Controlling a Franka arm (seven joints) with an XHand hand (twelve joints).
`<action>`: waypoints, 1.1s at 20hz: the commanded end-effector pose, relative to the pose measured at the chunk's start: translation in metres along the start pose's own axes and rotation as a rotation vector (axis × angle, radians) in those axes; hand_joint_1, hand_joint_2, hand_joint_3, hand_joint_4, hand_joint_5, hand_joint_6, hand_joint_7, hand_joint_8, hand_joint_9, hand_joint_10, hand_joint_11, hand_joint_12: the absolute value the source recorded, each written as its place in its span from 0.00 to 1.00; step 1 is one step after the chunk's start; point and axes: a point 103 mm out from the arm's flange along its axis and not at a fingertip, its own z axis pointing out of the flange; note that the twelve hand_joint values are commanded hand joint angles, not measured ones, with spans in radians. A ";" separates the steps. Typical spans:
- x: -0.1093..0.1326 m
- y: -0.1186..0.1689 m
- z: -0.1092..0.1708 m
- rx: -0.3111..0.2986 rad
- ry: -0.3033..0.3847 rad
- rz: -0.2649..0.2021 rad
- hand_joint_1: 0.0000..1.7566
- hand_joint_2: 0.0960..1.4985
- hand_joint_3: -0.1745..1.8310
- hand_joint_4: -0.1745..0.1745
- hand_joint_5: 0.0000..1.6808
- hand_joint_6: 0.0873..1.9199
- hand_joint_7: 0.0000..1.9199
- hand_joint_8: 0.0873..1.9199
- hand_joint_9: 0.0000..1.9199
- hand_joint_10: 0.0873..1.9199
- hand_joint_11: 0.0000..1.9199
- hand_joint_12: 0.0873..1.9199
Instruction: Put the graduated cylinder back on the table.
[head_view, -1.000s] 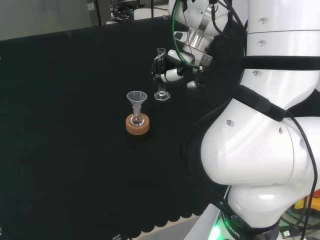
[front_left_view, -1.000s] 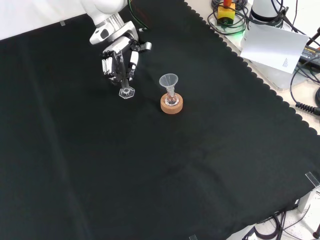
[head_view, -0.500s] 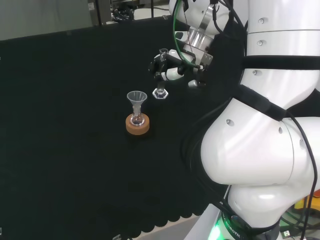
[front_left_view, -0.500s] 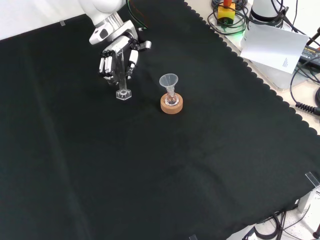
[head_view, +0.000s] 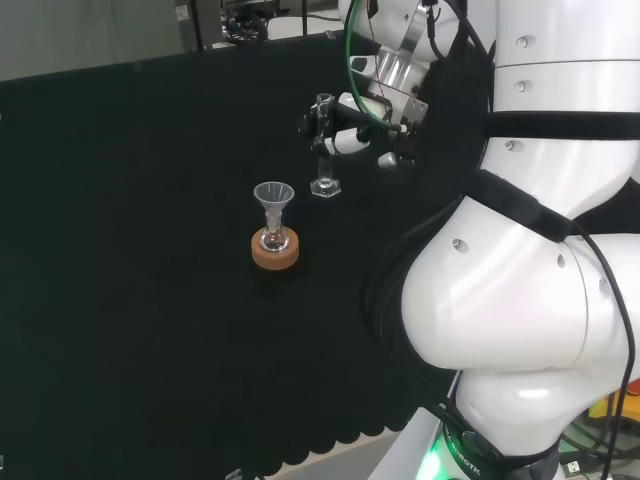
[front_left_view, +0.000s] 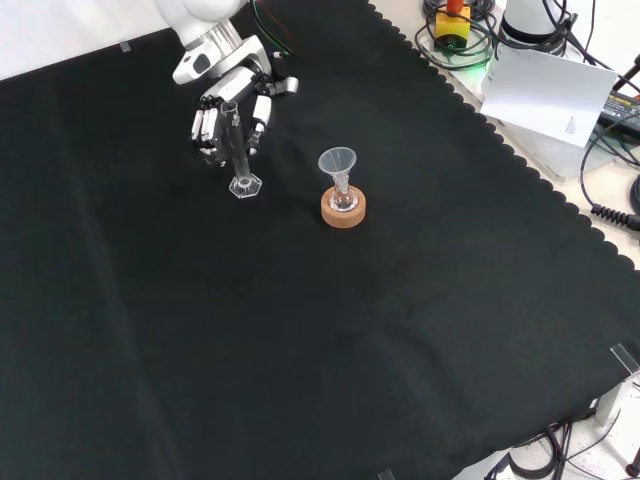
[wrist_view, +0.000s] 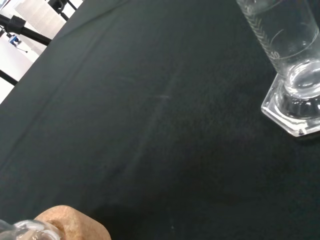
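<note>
**Head view to wrist view: cylinder set down, fingers easing off**

Head view: the graduated cylinder (head_view: 324, 145) is seen upright with its hexagonal foot on the black cloth (head_view: 130, 200), behind and to the right of the cork stand (head_view: 274, 252) carrying a small flask (head_view: 274, 238) and funnel (head_view: 273, 195). A second ago the foot appeared lifted and the tube tilted; it is now vertical. The hand (head_view: 345, 128) is still close around the upper tube.

Front view: the cylinder (front_left_view: 238, 150) stands left of the cork stand (front_left_view: 343, 208), foot flat. The fingers (front_left_view: 205, 125) are spread more than half a second ago, beside the tube rather than curled round it; contact cannot be ruled out. The placing is judged essentially done, with only withdrawal left.

Wrist view: the cylinder's base (wrist_view: 295, 102) rests on the cloth. Graduation marks are visible on the tube, but no readable writing or brand is made out.
</note>
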 end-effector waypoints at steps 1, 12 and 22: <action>-0.001 -0.003 -0.006 -0.011 -0.003 0.002 0.53 0.68 0.00 0.38 0.28 0.23 0.26 0.28 0.48 0.00 0.22 0.66; 0.000 -0.017 -0.034 -0.060 -0.030 0.017 0.47 0.62 0.00 0.36 0.22 0.05 0.06 0.31 0.33 0.00 0.09 0.71; 0.033 -0.056 -0.087 -0.152 -0.130 0.061 0.44 0.59 0.00 0.36 0.20 0.00 0.00 0.31 0.27 0.00 0.03 0.74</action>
